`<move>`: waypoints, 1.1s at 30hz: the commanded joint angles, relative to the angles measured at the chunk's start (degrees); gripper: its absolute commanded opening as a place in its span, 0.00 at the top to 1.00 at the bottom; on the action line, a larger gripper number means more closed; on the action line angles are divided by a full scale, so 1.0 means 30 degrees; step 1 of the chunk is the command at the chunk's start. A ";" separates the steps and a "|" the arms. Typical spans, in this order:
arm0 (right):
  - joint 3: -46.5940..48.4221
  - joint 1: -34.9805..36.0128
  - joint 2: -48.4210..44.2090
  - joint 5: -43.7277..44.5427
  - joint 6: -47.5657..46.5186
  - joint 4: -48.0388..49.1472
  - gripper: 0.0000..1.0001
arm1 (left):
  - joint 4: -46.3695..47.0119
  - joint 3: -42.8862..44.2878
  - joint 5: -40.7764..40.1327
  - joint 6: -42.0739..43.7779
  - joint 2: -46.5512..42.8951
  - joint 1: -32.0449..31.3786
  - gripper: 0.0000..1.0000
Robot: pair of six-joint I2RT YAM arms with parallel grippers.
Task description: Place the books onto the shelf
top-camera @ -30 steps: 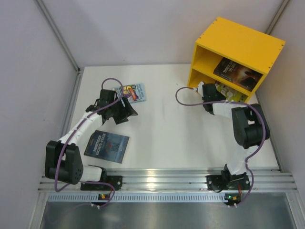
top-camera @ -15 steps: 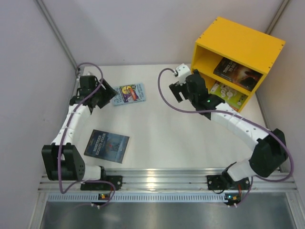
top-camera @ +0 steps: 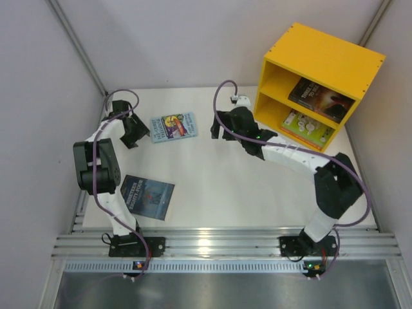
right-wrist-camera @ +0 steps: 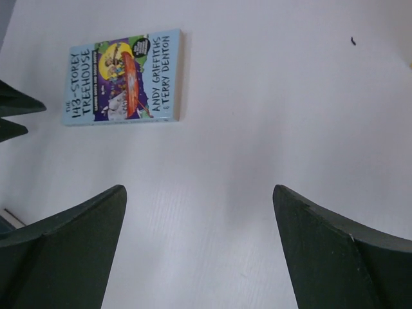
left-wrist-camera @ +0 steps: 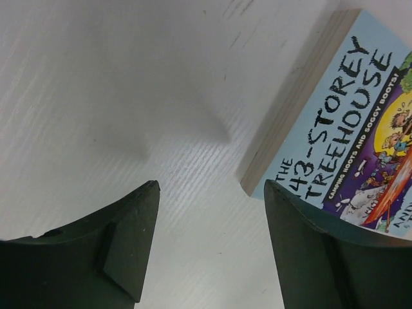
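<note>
Your right hand [right-wrist-camera: 198, 190] had just come away from the shelf [top-camera: 322, 55]. A second before, it was reaching into the lower compartment. Now it hung over the surface [top-camera: 219, 187], left of the shelf and clear of it, with its fingers spread wide and nothing between them. The green book [top-camera: 308, 127] stayed behind in the lower compartment, and a dark book [top-camera: 320, 96] lay in the upper one. I judged that placement finished and the hand free for the next pick.

Your left hand [left-wrist-camera: 211, 187] had moved too, from the middle-left of the surface out to the far left side. It sat low, just beside the light blue book [left-wrist-camera: 347, 129], with its fingers apart and holding nothing. One finger was right at the book's near corner; I could not tell whether it touched. The book itself lay flat on the surface, well apart from the shelf.

The blue-grey book [top-camera: 147, 196] also lay flat, nearer your left arm's base. So two books were shelved and two were still out. Both hands faced the light blue one from opposite sides, so it looked like your next target. A fairly thick book lying flat gives a clear edge to catch, but you would likely still need to work at a corner or slide it first.
</note>
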 commanded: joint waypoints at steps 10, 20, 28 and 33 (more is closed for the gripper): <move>0.8974 0.1135 1.0405 0.1341 0.1932 0.3220 0.19 | 0.1442 0.2944 0.1499 0.2476 0.2625 0.0017 0.32; 1.3663 0.0609 1.6291 0.0728 0.2457 0.2695 0.30 | 0.3112 0.2740 0.4252 0.2009 0.3651 -0.0130 0.38; 1.4810 0.0081 1.6858 -0.3523 0.2372 0.2491 0.43 | 0.4519 0.2477 0.6861 0.1333 0.4208 -0.0772 0.59; 1.0988 0.0110 1.4489 -0.4081 0.1524 0.3277 0.68 | 0.5277 0.1017 0.7359 0.1040 0.3392 -0.1768 0.82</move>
